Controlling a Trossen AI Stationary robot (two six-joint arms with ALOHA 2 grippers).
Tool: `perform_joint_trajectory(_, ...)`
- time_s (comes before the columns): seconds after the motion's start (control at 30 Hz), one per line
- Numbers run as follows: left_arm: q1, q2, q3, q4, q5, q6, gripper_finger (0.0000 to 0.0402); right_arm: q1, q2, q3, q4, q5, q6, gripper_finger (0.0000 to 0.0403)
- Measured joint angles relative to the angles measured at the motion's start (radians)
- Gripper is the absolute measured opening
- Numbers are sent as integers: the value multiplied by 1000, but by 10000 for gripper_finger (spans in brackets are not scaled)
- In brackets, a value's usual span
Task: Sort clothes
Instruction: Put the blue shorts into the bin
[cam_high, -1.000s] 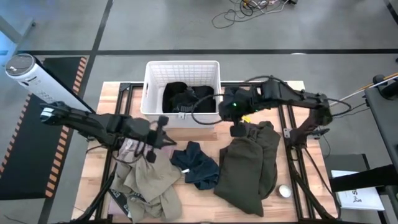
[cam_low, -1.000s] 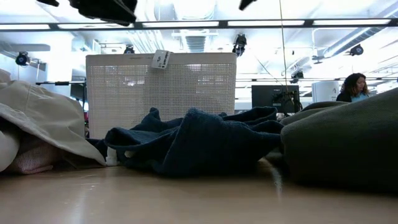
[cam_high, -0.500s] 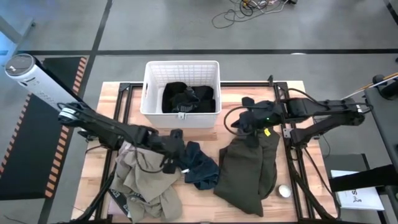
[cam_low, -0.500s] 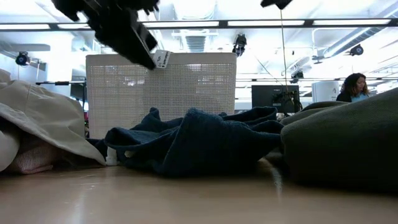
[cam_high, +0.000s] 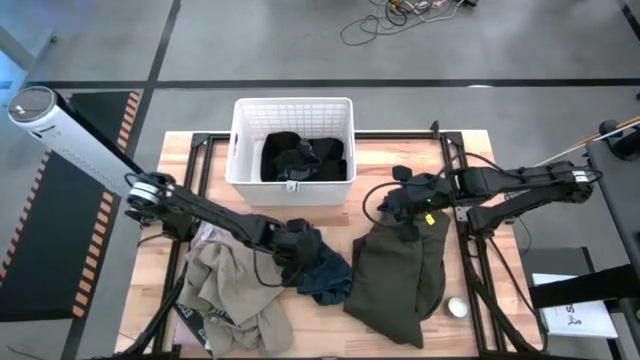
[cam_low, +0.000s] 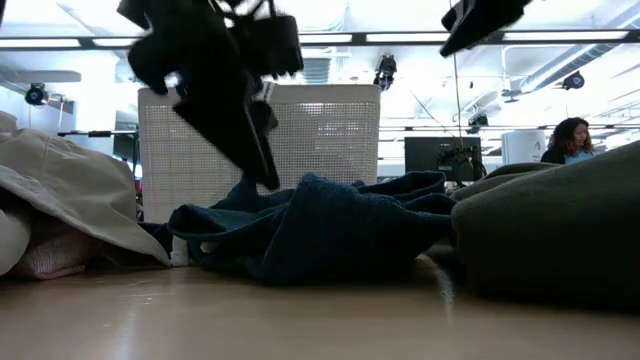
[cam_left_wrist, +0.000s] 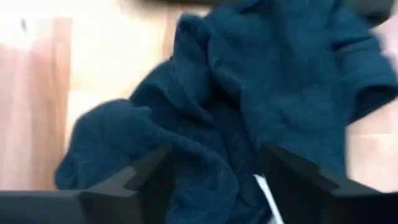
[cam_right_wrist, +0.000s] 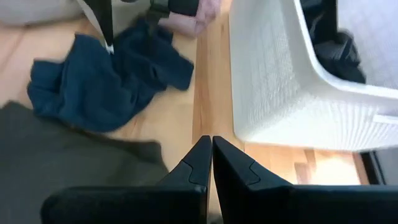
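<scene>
A dark teal-blue garment (cam_high: 325, 270) lies crumpled at the table's middle. My left gripper (cam_high: 297, 255) is low over its left part and open, with a fold of the teal cloth (cam_left_wrist: 214, 124) between the fingers. A khaki garment (cam_high: 235, 290) lies at the near left, partly over a pale pink shirt (cam_high: 206, 236). At the right lies a dark olive garment (cam_high: 400, 270). My right gripper (cam_high: 388, 207) hangs shut above the olive garment's far end, holding nothing. Black clothes (cam_high: 303, 158) lie inside the white bin (cam_high: 240, 150). My left gripper comes down at the teal garment's left part (cam_left_wrist: 186, 162) from above, its open fingers on either side of a raised fold. I cannot tell whether the fingertips touch the cloth.
The white bin stands at the table's far middle. A small white round object (cam_high: 457, 307) sits near the front right corner. Bare wood shows between the bin and the teal garment (cam_right_wrist: 205, 106). A person (cam_low: 570, 140) sits in the room beyond the table.
My left gripper has gone from over the pink shirt toward the table's right and near edge, and down onto the teal garment. My right gripper has left the bin's near right corner and drawn back toward the right, over the olive garment's far end, staying shut.
</scene>
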Motion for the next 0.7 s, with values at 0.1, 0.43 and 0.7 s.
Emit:
perform_joint_trajectory(0.1, 0, 64, 20, -18, -6, 0, 263, 0, -3, -23, 37, 0, 16, 0)
perform_joint_trajectory(0.43, 8, 230, 103, -50, -7, -18, 233, 0, -7, -30, 51, 0, 25, 0)
perform_joint_trajectory(0.7, 6, 214, 234, -228, -170, 126, 19, 0, -8, -29, 82, 1, 25, 0)
